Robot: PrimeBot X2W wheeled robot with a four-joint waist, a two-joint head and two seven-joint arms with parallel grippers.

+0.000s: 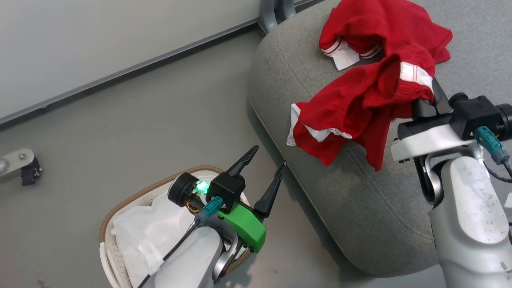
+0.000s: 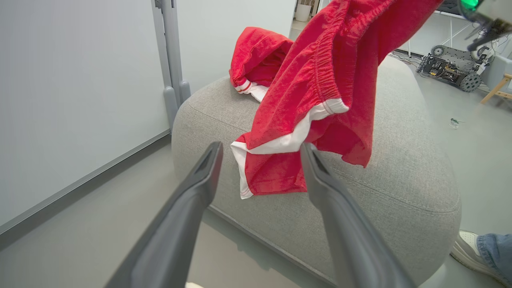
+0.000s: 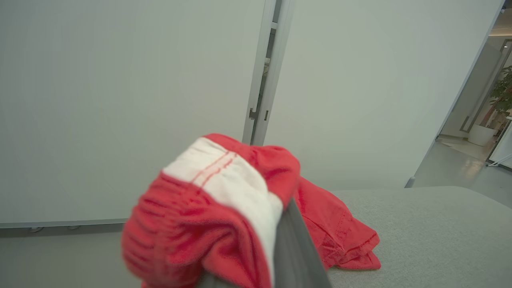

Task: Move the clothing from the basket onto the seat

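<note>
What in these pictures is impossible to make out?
- Head view: the pale left arm and the bottom edge hide much of the cream perforated plastic basket.
- Right wrist view: the soft red white-trimmed garment buries the fingertips of the right gripper.
- Left wrist view: a person's white shoe, edge-cropped.

Left arm at 7 o'clock in head view, pale forearm rising. Left gripper (image 1: pixel 270 155) empty, fingers spread wide, pointing to 1 o'clock. Right arm at 3 o'clock. Right gripper (image 1: pixel 430 96) pinched onto the clothing (image 1: pixel 360 100), fingers aimed at 11 o'clock.
</note>
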